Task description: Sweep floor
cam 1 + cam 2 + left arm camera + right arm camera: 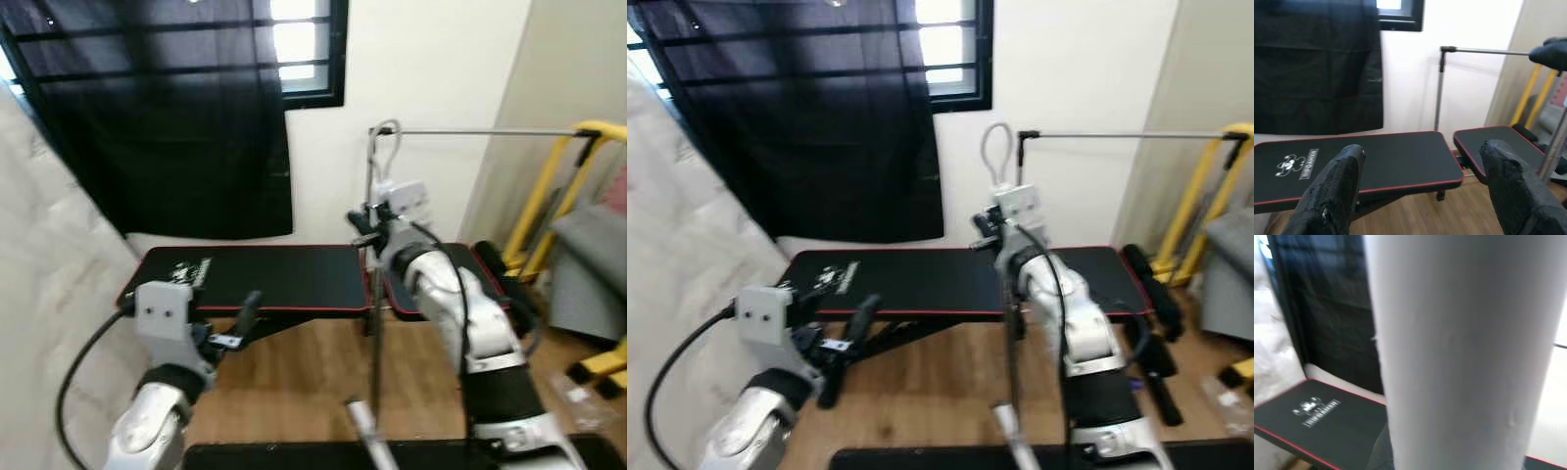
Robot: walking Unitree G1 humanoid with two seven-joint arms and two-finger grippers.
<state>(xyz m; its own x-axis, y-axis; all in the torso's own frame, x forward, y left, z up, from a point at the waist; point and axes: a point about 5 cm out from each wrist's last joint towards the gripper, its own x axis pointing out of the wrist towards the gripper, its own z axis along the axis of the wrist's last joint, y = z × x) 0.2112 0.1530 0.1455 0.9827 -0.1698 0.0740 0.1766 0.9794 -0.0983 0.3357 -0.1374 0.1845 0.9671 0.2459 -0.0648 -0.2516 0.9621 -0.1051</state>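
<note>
A thin silver broom handle (375, 343) stands upright in front of me, with a wire hanging loop (385, 130) at its top. My right gripper (370, 227) is raised to about chest height and shut on this handle; in the right wrist view the handle (1464, 357) is a wide pale cylinder right against the camera. The broom's head is out of sight below. My left gripper (1420, 191) is held low on the left, open and empty, its black fingers (1332, 196) pointing at the black bench (1376, 156).
A black weight bench (284, 274) with red trim stands across the wooden floor (313, 382) ahead. A white marble-patterned wall is at the left. A metal clothes rail (490, 131), a yellow frame (549, 196) and grey furniture (588, 264) are on the right. A black curtain (167, 117) covers the window.
</note>
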